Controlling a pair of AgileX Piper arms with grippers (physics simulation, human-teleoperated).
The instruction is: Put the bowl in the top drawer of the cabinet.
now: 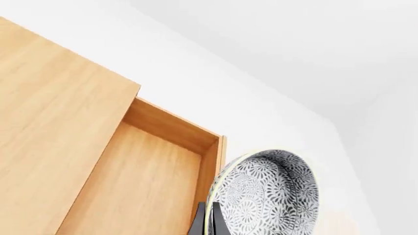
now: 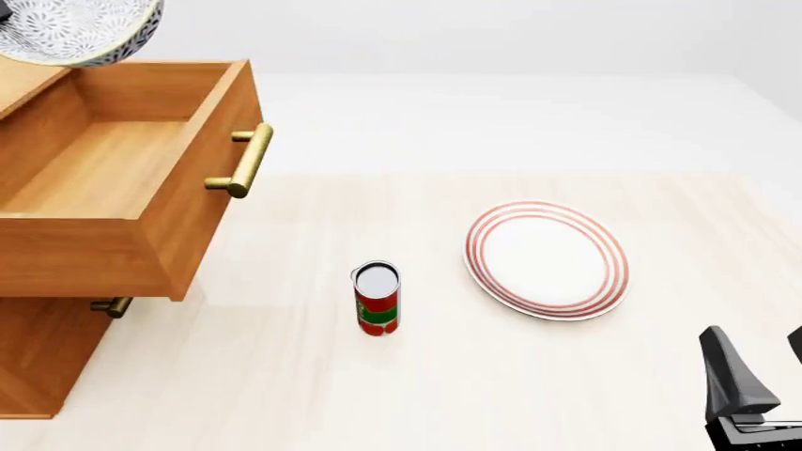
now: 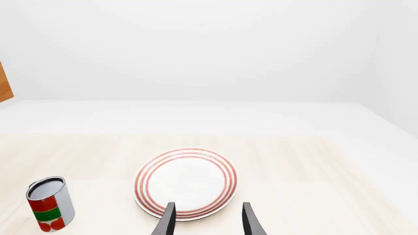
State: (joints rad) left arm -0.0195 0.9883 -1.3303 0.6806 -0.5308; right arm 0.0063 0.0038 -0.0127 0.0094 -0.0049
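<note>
Speckled ceramic bowl [image 1: 271,193] pinched in left jaws above open wooden top drawer [image 2: 119,160]; right jaws apart.

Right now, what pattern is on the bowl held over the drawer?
A dense dark grey-blue floral pattern on white covers the bowl, clearest in the left wrist view.

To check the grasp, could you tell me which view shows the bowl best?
The left wrist view: the bowl fills the lower frame, patterned inside visible, left gripper clamped on its rim. The front view cuts it off at the corner; the right wrist view lacks it.
</note>
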